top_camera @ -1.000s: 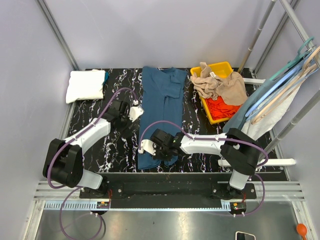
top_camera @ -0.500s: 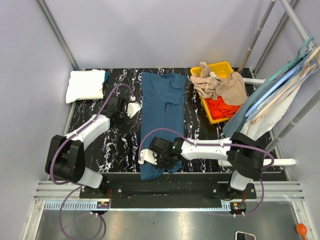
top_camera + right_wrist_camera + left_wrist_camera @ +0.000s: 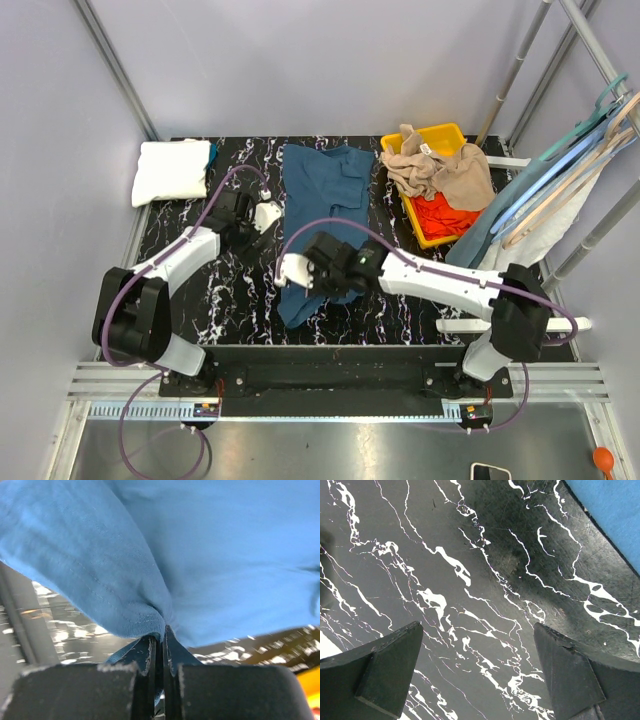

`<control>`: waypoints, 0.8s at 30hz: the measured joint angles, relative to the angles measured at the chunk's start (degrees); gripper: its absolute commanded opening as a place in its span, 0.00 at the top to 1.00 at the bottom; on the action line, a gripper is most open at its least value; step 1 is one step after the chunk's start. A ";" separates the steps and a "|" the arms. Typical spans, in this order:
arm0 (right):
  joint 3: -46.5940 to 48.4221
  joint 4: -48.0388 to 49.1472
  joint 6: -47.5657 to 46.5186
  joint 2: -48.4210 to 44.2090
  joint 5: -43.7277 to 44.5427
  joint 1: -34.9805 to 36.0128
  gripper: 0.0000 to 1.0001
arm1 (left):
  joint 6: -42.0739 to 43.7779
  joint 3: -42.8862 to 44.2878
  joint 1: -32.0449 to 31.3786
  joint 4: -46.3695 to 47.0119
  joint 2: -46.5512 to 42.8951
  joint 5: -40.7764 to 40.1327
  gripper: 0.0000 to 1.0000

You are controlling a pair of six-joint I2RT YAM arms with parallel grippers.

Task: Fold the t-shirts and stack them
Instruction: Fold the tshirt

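Observation:
A dark teal-blue t-shirt (image 3: 322, 205) lies lengthwise down the middle of the black marbled table (image 3: 215, 290); its near end is lifted. My right gripper (image 3: 312, 278) is shut on that near hem, and in the right wrist view the cloth (image 3: 210, 565) bunches at the closed fingertips (image 3: 161, 635). My left gripper (image 3: 262, 218) is open and empty just left of the shirt's edge; its wrist view shows bare table and a blue corner (image 3: 615, 510). A folded white t-shirt (image 3: 172, 170) lies at the back left. Tan (image 3: 440, 170) and red-orange (image 3: 445, 213) tees fill a yellow bin.
The yellow bin (image 3: 440, 135) stands at the back right. Pale blue and beige hangers (image 3: 560, 175) hang on a rack at the right, over pale cloth. Metal frame posts stand at the table's corners.
My right gripper has lifted the shirt's near hem and carried it away from the near edge toward the middle, so the shirt's near part now hangs bunched. The left gripper shifted slightly further back.

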 measured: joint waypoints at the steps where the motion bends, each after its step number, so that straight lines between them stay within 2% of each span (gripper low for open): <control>1: 0.74 -0.22 -0.50 0.07 0.07 -1.38 1.00 | 0.02 0.00 0.02 0.04 0.00 0.00 0.01; 9: 9.07 -0.87 -5.77 7.34 -0.37 -12.33 1.00 | 0.61 0.11 0.39 0.39 1.53 0.15 0.01; 17: 16.83 -1.70 -9.66 19.02 -1.88 -17.16 1.00 | 1.16 0.31 0.68 1.25 2.89 0.35 0.01; 24: 22.16 -1.62 -11.96 25.55 -2.78 -20.28 1.00 | 1.57 0.31 1.07 2.36 3.39 0.46 0.01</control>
